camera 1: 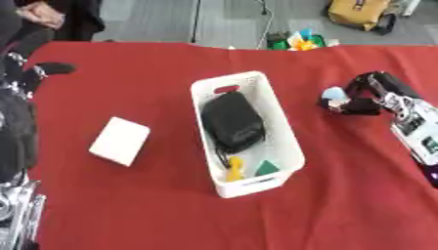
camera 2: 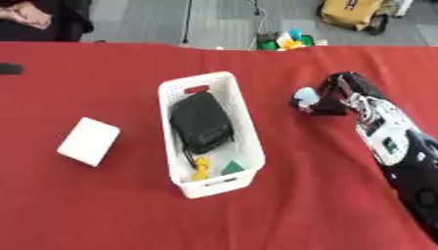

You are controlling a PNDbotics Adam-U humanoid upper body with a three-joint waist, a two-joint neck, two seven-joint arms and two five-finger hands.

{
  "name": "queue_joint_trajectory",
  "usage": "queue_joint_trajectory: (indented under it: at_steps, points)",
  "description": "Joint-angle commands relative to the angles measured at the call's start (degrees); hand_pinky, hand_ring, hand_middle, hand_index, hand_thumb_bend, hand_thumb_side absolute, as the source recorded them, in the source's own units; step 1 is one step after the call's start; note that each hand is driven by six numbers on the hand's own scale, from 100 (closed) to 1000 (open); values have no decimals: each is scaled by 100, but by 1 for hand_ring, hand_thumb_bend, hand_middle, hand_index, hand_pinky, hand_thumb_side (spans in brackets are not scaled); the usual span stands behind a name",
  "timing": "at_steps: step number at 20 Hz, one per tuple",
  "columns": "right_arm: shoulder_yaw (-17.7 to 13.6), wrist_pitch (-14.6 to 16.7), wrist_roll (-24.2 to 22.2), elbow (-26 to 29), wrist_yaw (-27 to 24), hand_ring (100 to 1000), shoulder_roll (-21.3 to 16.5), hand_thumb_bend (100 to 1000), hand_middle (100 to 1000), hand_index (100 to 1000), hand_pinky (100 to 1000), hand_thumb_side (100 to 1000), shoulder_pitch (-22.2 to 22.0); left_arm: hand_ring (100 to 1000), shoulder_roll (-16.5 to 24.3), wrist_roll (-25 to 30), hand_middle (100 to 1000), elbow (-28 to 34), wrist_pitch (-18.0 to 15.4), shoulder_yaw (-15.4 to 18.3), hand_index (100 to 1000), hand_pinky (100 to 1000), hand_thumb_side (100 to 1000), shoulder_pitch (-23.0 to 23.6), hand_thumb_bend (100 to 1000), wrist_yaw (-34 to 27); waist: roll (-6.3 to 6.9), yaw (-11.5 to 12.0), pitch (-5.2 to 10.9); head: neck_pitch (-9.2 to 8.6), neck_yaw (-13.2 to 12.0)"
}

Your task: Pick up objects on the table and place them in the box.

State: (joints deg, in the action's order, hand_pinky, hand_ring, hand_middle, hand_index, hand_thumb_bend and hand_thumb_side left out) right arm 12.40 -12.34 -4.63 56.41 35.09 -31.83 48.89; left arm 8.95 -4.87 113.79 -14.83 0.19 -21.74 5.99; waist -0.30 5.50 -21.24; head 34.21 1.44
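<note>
White perforated plastic box (camera 1: 282,141) stands mid-table, holding a black pouch (camera 1: 231,122), a yellow piece (camera 1: 233,168) and a green piece (camera 1: 267,168); open red tablecloth (camera 1: 128,210) surrounds it; white flat block (camera 1: 120,140) lies left; right hand (camera 2: 329,103), fingers curled round a pale blue object (camera 2: 303,93), hovers right of the box; left hand (camera 1: 47,71) near the left edge, finger state unclear.

A white box (camera 1: 248,134) is standing upright in the middle of the red tabletop (camera 1: 128,205), walling off left from right. Its far half is being filled by a black object (camera 1: 231,122); a yellow piece (camera 1: 233,168) and a green piece (camera 1: 267,167) are lying at the near end. Left of the box, a white block (camera 1: 120,140) is lying alone with bare cloth all round. To the right, the right hand (camera 2: 329,100) is occupying the cloth, curled round a pale blue thing (camera 2: 304,93). Cloth nearest the camera is lying open.
</note>
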Motion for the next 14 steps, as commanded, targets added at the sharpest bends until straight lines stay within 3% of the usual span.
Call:
queue_joint_trajectory:
  at_steps: [1, 14]
  points:
    - [17, -24, -16, 4, 71, 832, -47, 689, 518, 682, 880, 607, 53, 867, 31, -6, 1000, 81, 15, 6, 917, 658, 1000, -48, 100, -21, 1, -18, 164, 20, -40]
    - [34, -50, 13, 55, 67, 816, -38, 636, 487, 646, 875, 610, 37, 868, 25, -14, 1000, 81, 28, 7, 920, 659, 1000, -52, 100, -29, -9, -38, 197, -7, -56]
